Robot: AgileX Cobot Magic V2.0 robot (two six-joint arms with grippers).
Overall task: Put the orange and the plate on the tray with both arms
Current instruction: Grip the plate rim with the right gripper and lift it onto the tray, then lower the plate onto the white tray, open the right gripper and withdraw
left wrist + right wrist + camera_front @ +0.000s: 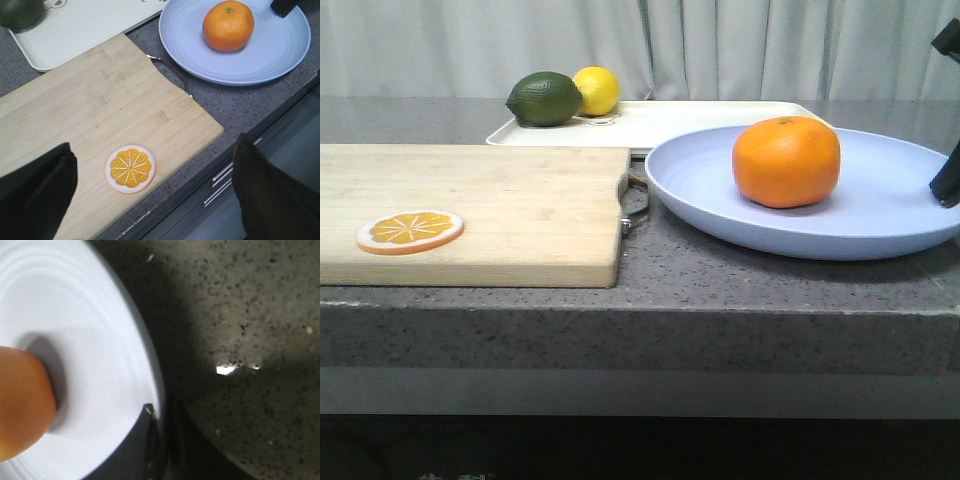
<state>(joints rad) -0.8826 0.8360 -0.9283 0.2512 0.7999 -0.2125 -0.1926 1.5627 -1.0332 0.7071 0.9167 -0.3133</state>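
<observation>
Jaws of the right gripper (160,440) pinch the plate (880,215) rim, orange (786,161) riding inside, to carry both to the tray (720,117) beyond; left gripper (150,195) gapes wide, empty.

A dark grey speckled countertop (720,290) is seen carrying three things directly. A light wooden cutting board (500,210) with a metal handle is laid on the left. A pale blue-lavender plate (880,215) is set on the right, just beside the handle. A cream-white tray (690,120) is placed behind both, its front rim partly hidden by the plate.
</observation>
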